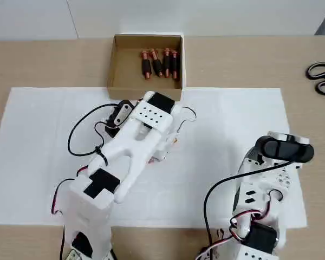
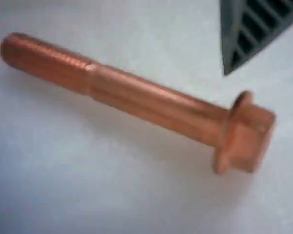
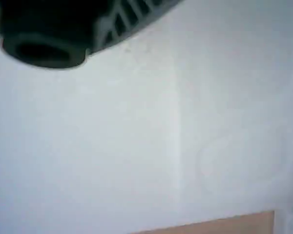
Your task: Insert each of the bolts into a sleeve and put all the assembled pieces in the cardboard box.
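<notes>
I cannot tell whether my left gripper (image 2: 254,29) is open or closed. It hangs low over the white paper (image 2: 63,185), and a bare copper bolt (image 2: 136,100) lies flat just beside it, neither touched nor held. My right gripper (image 3: 83,36) is closed on what looks like a black sleeve (image 3: 39,51), raised above the paper and well apart from the bolt. Farther out, the cardboard box (image 1: 112,65) stands on the surface (image 1: 43,59) just past my left arm, with four assembled pieces (image 1: 160,62) lying side by side inside. I judge the task nearly done: this bolt has yet to be picked up, mated with the sleeve, and boxed.
</notes>
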